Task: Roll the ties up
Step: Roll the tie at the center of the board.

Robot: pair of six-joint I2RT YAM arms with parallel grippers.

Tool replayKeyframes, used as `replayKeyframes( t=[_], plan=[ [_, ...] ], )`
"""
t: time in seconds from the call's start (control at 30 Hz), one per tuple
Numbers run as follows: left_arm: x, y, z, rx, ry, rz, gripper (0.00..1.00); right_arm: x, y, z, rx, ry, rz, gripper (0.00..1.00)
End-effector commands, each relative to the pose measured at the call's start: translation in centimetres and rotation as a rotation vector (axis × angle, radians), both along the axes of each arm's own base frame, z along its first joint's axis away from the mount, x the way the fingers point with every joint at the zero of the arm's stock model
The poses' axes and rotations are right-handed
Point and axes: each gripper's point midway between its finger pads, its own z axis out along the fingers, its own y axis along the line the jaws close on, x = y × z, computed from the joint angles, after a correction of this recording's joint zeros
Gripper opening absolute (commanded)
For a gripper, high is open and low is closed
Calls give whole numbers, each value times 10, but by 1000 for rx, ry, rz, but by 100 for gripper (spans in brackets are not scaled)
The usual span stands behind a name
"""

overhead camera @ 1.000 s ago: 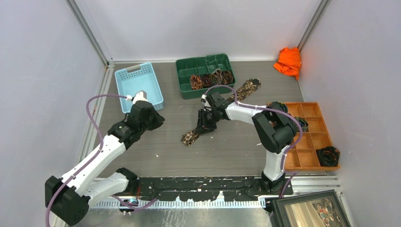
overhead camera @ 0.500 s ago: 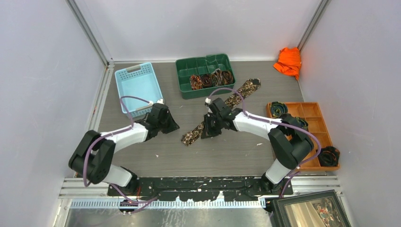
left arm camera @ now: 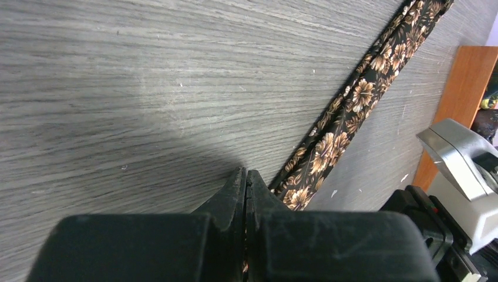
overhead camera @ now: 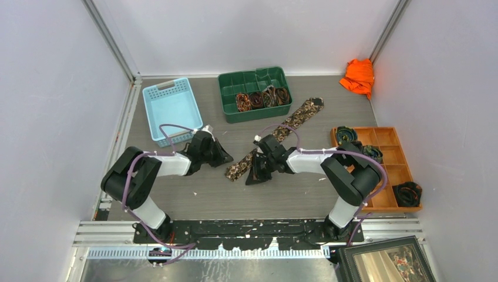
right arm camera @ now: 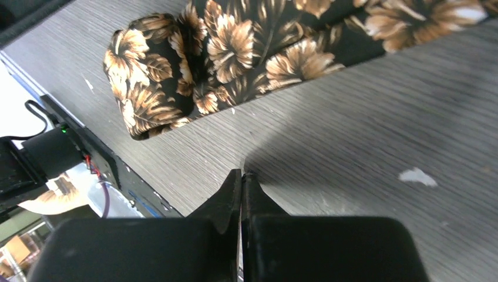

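Quick count from the top view: one flat tie lies diagonally on the table, running from near the green bin down to between my two pincers. I count four rolled ties in a row in that bin, and three darker coils in or on the wooden tray at the right. There's also one blue basket and one orange cloth in the far corner.

My left gripper and right gripper are both clenched tight, with nothing between the fingers.

The wrist cams add detail the top cam can't. My right wrist view shows the tie's near end doubled over on itself, with my closed tips on bare table just beside it, not touching. My left wrist view has the closed tips right at the tie's edge; I can't tell whether they touch it.
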Motion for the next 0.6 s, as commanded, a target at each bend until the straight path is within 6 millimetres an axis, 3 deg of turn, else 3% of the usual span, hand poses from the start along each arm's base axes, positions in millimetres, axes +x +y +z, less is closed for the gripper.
replayKeyframes(
  t=[0.0,0.17,0.33,0.57],
  plan=[
    [-13,5,-6,-3,21,-2,0,16,24,10,82,-39,-4,1],
    [-33,8,-16,20,46,-8,0,30,34,11,88,-61,-11,1],
    [-47,-1,-23,22,62,-26,0,39,45,11,101,-54,-7,1],
    [-47,-5,-30,23,74,-23,0,41,47,10,104,-49,-7,1]
  ],
)
